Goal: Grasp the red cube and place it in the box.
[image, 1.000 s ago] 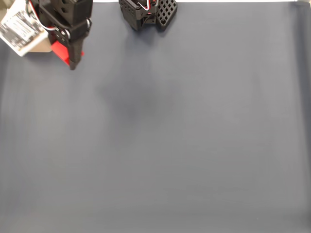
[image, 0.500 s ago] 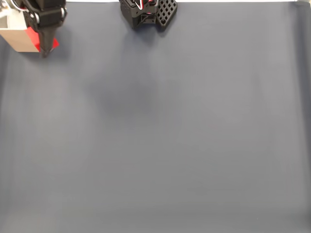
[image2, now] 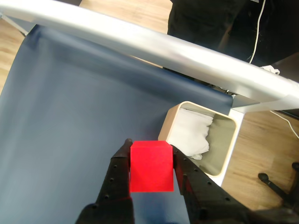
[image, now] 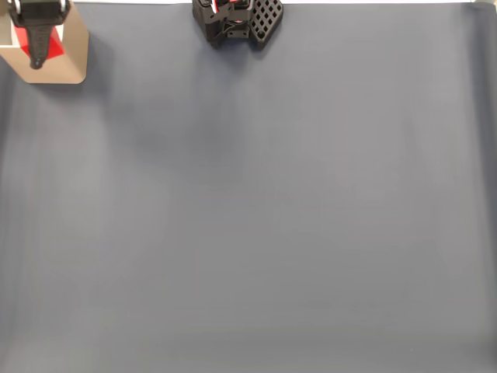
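Wrist view: the fingers (image2: 150,154) are clamped on opposite faces of the red cube (image2: 150,167), holding it above the dark blue surface (image2: 70,116) just beside the box (image2: 228,154), whose interior holds crumpled white material (image2: 192,133). Fixed view: the cube (image: 46,48) appears over the box (image: 71,61) at the surface's top-left corner; the arm base (image: 235,22) sits at the top edge.

In the fixed view, the gripper (image: 35,62) hung at the top left corner over the box (image: 71,61), its black fingers clamped on the red cube (image: 51,47). The arm base (image: 237,19) sat at the top edge of the dark mat (image: 264,217).
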Motion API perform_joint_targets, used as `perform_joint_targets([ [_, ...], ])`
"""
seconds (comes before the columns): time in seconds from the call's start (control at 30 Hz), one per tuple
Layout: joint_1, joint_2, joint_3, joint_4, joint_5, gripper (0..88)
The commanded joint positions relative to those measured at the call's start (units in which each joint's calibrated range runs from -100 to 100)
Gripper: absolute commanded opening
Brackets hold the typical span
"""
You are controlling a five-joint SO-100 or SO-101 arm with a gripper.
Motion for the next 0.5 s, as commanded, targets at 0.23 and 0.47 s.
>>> perform_joint_targets([
  [0.23,4.4,2.2,-4.1,-0.4,-1.4,4.3],
  [0.47,7.0,3.5,-5.0,-1.4,-2.1,4.3],
])
